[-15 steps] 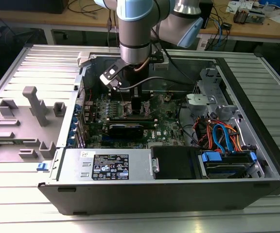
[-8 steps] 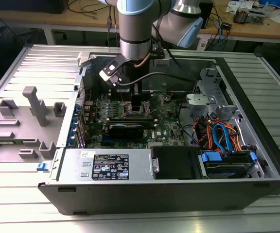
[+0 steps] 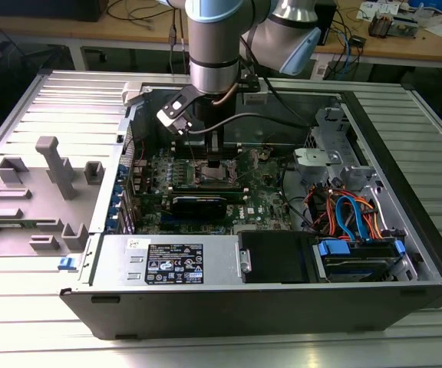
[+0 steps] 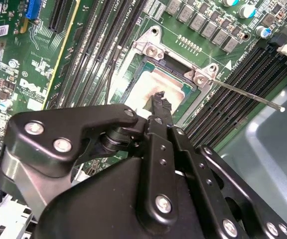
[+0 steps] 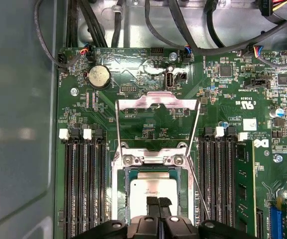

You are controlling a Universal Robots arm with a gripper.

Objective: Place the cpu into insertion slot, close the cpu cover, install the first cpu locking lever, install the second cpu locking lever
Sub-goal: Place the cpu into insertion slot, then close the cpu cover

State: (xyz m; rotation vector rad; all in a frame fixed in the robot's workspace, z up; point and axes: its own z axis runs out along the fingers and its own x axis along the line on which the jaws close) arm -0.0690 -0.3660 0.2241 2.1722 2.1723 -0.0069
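The cpu (image 5: 152,190), a flat silver-grey square, lies in the insertion slot (image 5: 118,191) on the green board. In both wrist views my gripper (image 5: 158,201) is shut, its black fingertips (image 4: 159,97) pressed together just over the cpu (image 4: 153,82); I cannot tell whether they touch it. The cpu cover (image 5: 156,101), a thin silver frame, stands flipped open beyond the slot. A thin locking lever (image 4: 248,95) sticks out sideways from the slot's corner, unlatched. In the exterior view the gripper (image 3: 214,159) hangs straight down over the slot (image 3: 215,174) inside the open computer case.
Black memory slots (image 5: 83,184) flank the socket on both sides. A coin battery (image 5: 98,76) and cables lie beyond the cover. The labelled power supply (image 3: 171,264), a drive bay with blue and orange cables (image 3: 351,215) and grey fixtures (image 3: 48,180) surround the board.
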